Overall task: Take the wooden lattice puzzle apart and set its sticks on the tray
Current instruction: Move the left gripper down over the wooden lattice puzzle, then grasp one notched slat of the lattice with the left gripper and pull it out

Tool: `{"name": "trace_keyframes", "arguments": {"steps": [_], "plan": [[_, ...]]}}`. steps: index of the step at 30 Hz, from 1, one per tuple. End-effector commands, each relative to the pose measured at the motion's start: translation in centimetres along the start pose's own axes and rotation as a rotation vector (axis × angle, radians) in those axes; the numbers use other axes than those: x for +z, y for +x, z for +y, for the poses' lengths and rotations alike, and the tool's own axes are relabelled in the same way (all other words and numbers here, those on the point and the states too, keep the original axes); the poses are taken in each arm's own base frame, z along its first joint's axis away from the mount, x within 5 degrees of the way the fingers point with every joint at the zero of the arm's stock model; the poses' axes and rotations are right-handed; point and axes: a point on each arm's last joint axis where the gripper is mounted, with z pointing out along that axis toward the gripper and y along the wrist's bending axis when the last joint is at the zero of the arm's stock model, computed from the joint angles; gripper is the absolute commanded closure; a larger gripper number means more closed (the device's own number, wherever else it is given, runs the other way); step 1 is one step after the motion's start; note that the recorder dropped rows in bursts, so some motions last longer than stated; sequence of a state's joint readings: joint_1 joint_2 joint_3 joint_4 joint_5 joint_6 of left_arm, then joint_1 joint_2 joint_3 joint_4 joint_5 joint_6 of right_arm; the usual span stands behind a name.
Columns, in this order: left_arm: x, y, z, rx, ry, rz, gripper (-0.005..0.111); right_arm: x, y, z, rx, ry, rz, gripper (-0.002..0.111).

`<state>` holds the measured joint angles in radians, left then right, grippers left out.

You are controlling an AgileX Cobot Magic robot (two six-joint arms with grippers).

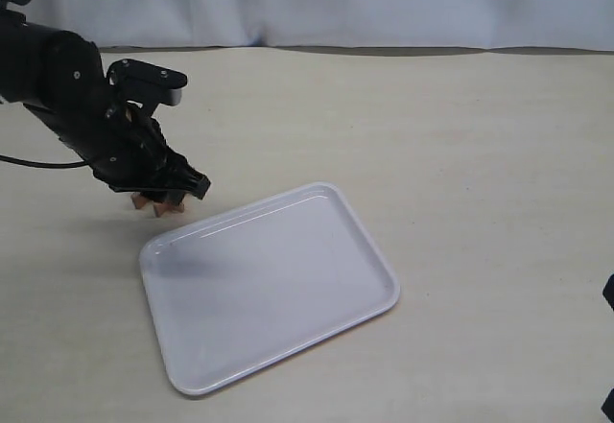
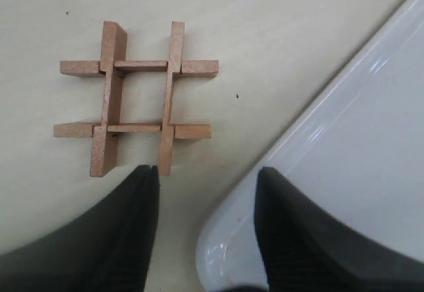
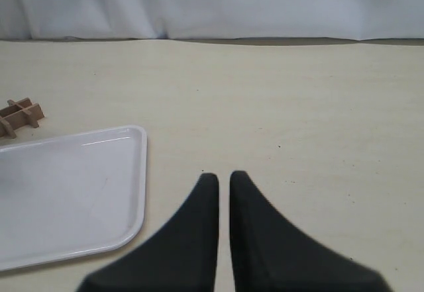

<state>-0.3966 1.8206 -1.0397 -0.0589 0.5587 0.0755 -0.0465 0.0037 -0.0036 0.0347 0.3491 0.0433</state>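
The wooden lattice puzzle [image 2: 137,97] lies whole on the table, its four notched sticks crossed in a hash shape. In the exterior view only a corner of the puzzle [image 1: 156,204] shows under the left arm. My left gripper [image 2: 207,173] hangs open just above it, at the tray's corner; one fingertip [image 2: 147,176] is at the end of a stick, the other over the tray rim. The white tray [image 1: 273,284] holds nothing. My right gripper [image 3: 223,176] is shut and empty, far to the right over bare table; the puzzle [image 3: 20,115] and the tray [image 3: 66,193] show in its view.
A white cloth backdrop [image 1: 336,1] runs along the table's far edge. The left arm's black body [image 1: 86,106] leans over the table's left side. A bit of the right arm [image 1: 608,293] shows at the right edge.
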Motion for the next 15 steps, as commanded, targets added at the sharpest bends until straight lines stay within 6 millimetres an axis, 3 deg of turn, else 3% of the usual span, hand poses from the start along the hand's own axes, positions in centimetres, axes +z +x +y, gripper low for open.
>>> {"name": "trace_keyframes", "arguments": {"steps": [1,15], "plan": [[1.33,0.24,0.23,0.011,-0.011,0.026,0.063,0.01,0.07,0.01,-0.004,-0.003,-0.004,0.102],[1.95,0.13,0.39,0.013,-0.026,0.014,0.063,0.01,0.07,0.01,-0.004,-0.003,-0.004,0.102]]}}
